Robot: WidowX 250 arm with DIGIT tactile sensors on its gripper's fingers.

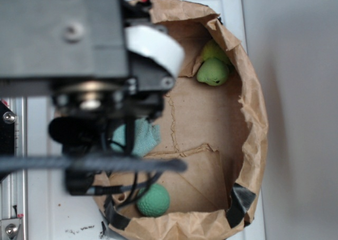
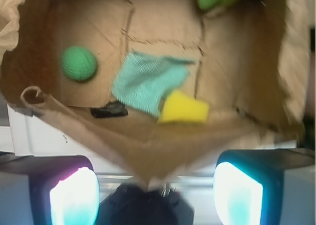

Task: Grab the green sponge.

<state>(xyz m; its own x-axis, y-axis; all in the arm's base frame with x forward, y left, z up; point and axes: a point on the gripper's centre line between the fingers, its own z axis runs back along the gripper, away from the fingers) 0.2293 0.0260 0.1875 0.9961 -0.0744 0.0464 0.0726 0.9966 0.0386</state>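
Inside brown paper bag (image 2: 148,32), sponge (image 2: 183,108)

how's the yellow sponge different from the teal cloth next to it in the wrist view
The sponge is solid yellow; the cloth is teal with a fine woven pattern. The sponge is a thick foam block, while the cloth lies flat and a bit rumpled. The sponge is clearly smaller than the cloth. The sponge sits against the near paper wall, overlapping one corner of the cloth, which spreads toward the middle. Both rest on the floor of the paper bag.

A lab-style test bench: a torn brown paper bag (image 1: 253,118) on a white table (image 1: 47,198) beside a metal rail (image 1: 13,171).
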